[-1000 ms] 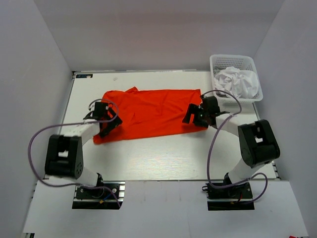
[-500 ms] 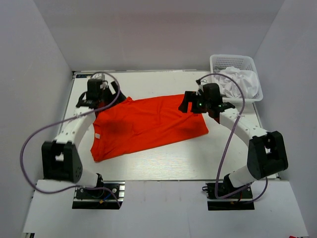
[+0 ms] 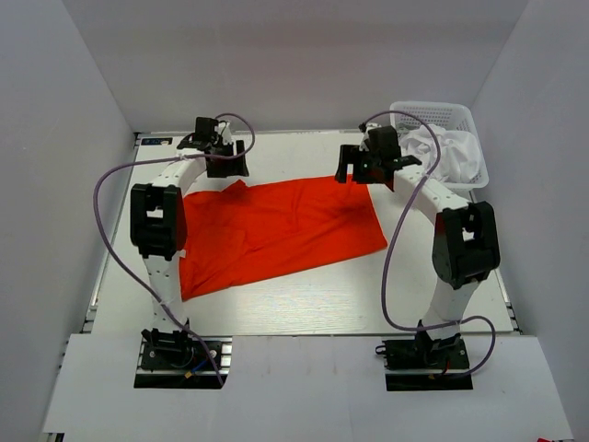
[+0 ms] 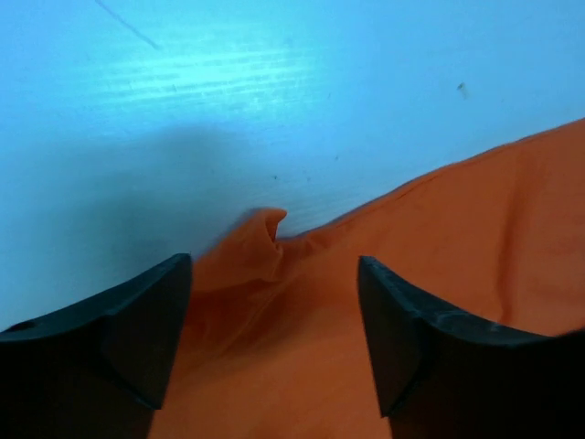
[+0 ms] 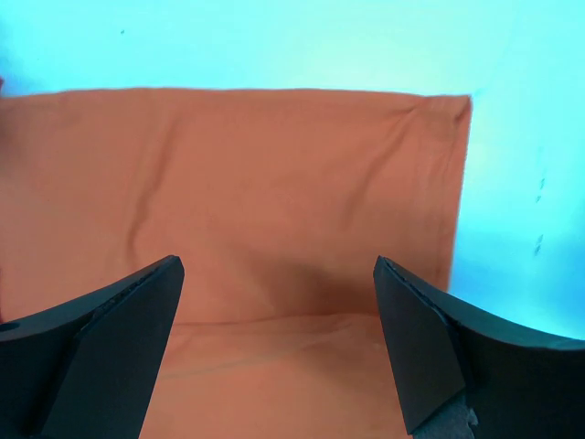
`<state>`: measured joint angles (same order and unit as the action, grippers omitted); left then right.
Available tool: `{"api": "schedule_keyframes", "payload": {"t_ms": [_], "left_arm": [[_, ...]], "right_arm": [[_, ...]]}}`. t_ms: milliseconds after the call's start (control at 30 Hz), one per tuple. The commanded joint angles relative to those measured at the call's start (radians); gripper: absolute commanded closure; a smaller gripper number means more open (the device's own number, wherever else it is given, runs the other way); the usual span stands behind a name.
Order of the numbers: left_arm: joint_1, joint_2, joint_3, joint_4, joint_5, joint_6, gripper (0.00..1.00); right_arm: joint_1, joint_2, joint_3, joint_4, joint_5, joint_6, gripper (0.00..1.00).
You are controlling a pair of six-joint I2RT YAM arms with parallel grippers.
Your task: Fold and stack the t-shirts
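Orange-red t-shirt: spread almost flat at the middle of the white table; a small raised fold at its far-left corner
White t-shirt: crumpled inside the lattice basket, far right
Left gripper: arm stretched far; above the far-left corner; wide, empty
Right gripper: above the far-right edge; wide, empty

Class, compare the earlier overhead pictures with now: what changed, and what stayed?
Both arms swung away from their bases: the left tool and right tool now hover open over the far edge of the orange-red t-shirt. The shirt lies spread flatter, reaching nearer the bases. The white t-shirt and basket stayed put.
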<state>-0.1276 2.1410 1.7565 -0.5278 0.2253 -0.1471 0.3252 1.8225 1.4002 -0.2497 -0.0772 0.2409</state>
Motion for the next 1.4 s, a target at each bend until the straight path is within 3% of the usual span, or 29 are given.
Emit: {"api": "schedule_keyframes", "payload": {"t_ms": [0,167,267,300,367,400,467,733,867,933,967,1000,1067,1133,1367], "left_arm": [[-0.010,0.022,0.038,-0.069,0.026,0.112,0.20],[-0.010,0.072,0.058,-0.058,0.020,0.121,0.29],[-0.010,0.102,0.081,-0.046,-0.019,0.109,0.43],[-0.010,0.114,0.090,-0.046,-0.033,0.095,0.56],[-0.010,0.123,0.090,-0.026,-0.056,0.075,0.72],[-0.010,0.123,0.100,-0.026,-0.057,0.066,0.85],[-0.010,0.134,0.112,-0.026,-0.067,0.055,1.00],[-0.035,0.079,0.138,0.012,0.002,0.152,1.00],[-0.099,0.054,0.178,-0.038,-0.112,0.245,1.00],[-0.122,0.054,0.178,-0.038,-0.215,0.245,0.90],[-0.133,0.054,0.178,-0.047,-0.242,0.233,0.45],[-0.133,0.054,0.169,-0.047,-0.274,0.192,0.25],[-0.118,0.054,0.160,-0.047,-0.397,0.117,0.08],[-0.087,0.022,0.135,-0.029,-0.463,0.020,0.00],[-0.012,-0.024,0.101,-0.006,-0.544,-0.031,0.00]], "right_arm": [[-0.025,0.040,0.117,-0.052,-0.016,-0.043,0.10],[-0.049,0.072,0.125,-0.051,-0.042,-0.040,0.10],[-0.057,0.073,0.118,-0.051,-0.044,-0.035,0.10],[-0.057,0.075,0.109,-0.051,-0.047,-0.034,0.10],[-0.063,0.072,0.091,-0.040,-0.062,-0.026,0.10],[-0.061,0.072,0.089,-0.039,-0.067,-0.025,0.10],[-0.071,0.073,0.083,-0.043,-0.088,-0.022,0.10],[-0.066,0.052,0.011,-0.005,-0.156,-0.032,0.10],[-0.072,0.051,-0.015,0.012,-0.170,-0.032,0.10],[-0.071,0.050,-0.029,0.009,-0.165,-0.034,0.10],[-0.069,0.050,-0.029,0.009,-0.164,-0.034,0.10],[-0.069,0.054,-0.032,0.009,-0.161,-0.037,0.10],[-0.066,0.057,-0.029,0.003,-0.154,-0.032,0.10],[-0.071,0.063,-0.018,-0.002,-0.147,-0.031,0.10],[-0.066,0.090,0.031,-0.029,-0.141,-0.034,0.10]]}}
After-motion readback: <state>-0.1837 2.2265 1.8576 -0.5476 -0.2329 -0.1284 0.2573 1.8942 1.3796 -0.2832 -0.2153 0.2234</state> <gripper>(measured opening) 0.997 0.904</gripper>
